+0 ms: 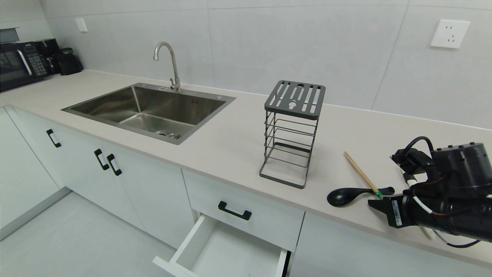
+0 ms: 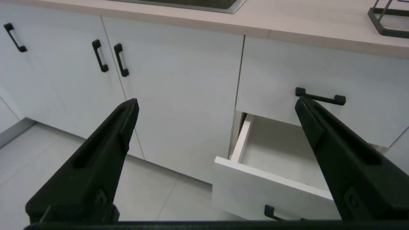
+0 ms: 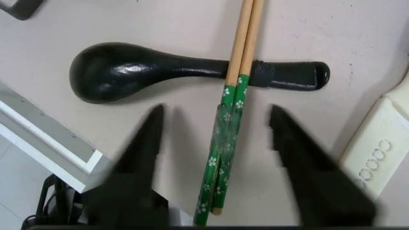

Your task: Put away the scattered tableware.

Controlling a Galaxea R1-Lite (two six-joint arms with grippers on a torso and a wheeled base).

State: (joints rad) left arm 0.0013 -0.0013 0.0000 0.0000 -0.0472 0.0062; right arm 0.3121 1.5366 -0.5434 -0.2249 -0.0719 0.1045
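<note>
- Head view: a glossy black spoon [image 1: 344, 195] lies on the pale beige countertop [image 1: 230, 142], at 4 o'clock from the dark grey wire rack [image 1: 292, 132]. A pair of wooden chopsticks with green flowered tips [image 1: 361, 174] crosses its handle. The right gripper [image 1: 378, 199] sits at those green ends; its white label is too small to read.
- Left wrist view: the left gripper [image 2: 216, 108] has its jaws spread wide and empty before the open white drawer [image 2: 255, 169].
- Right wrist view: the right gripper [image 3: 214, 121] has its jaws partly open, straddling the chopsticks [image 3: 236, 83] just short of the spoon [image 3: 128, 67]. A white embossed object [image 3: 377, 147] is cut off at the edge and cannot be identified.
</note>
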